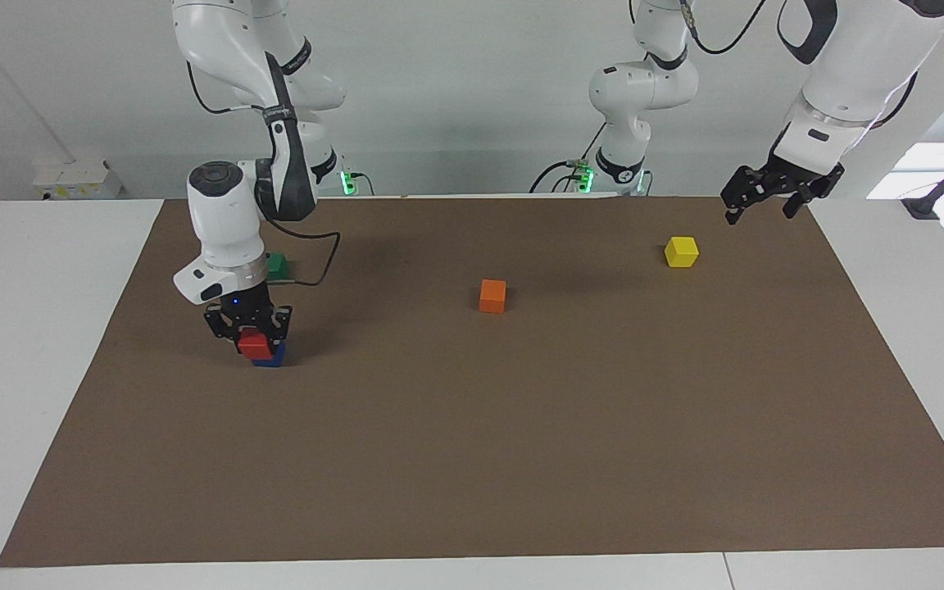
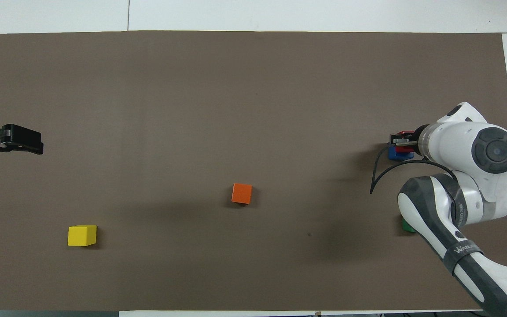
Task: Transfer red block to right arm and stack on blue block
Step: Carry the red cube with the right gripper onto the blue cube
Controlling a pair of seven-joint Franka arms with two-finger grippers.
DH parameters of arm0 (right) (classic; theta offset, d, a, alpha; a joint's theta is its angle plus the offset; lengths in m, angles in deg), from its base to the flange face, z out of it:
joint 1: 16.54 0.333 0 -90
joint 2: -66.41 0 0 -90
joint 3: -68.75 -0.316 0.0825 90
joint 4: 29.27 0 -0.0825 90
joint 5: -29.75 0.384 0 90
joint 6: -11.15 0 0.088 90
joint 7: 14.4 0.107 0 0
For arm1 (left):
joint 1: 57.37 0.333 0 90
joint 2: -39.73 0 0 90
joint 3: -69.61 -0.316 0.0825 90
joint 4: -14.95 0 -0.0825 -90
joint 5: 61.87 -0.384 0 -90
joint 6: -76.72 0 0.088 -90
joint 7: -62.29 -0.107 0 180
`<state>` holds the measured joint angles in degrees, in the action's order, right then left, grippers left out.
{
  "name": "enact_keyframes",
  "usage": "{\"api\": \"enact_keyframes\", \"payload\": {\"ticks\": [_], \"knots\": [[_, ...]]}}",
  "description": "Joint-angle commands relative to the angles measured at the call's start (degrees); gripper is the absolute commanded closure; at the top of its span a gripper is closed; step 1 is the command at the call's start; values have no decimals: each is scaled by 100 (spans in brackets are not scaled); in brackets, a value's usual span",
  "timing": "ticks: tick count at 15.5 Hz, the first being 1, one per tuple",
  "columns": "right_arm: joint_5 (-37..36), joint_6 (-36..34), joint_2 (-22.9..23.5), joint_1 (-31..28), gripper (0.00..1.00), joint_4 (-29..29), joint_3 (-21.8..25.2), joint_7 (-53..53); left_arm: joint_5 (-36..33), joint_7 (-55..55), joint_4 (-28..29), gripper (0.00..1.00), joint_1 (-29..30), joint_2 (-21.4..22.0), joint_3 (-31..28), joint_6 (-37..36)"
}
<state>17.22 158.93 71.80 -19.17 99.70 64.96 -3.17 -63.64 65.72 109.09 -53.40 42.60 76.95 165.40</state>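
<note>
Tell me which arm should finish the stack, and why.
Right. The right gripper is shut on the red block, which sits on the blue block; it probably only needs to let go. The left gripper hangs open, waiting at the table's other end, past the yellow block.

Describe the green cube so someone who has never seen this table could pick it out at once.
Start at the brown mat and go to the right arm's end of the table, where the right gripper holds the red block on the blue block. The green cube sits nearer to the robots than that stack, partly hidden by the arm. It is the only green one.
</note>
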Motion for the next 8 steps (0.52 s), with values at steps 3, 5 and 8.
{"api": "enact_keyframes", "payload": {"ticks": [3, 5, 8], "knots": [[-153, 251, -37, -107, 100, 172, -61, 196, 124, -141, 52, 0, -73, 117, -39, -18], [-144, 243, -37, -98, 89, 181, -61, 231, 211, -114, 69, 0, -73, 117, -21, 9], [-144, 225, -46, -151, 0, 181, -69, 214, 423, -123, 78, 0, -73, 135, -57, 17]]}}
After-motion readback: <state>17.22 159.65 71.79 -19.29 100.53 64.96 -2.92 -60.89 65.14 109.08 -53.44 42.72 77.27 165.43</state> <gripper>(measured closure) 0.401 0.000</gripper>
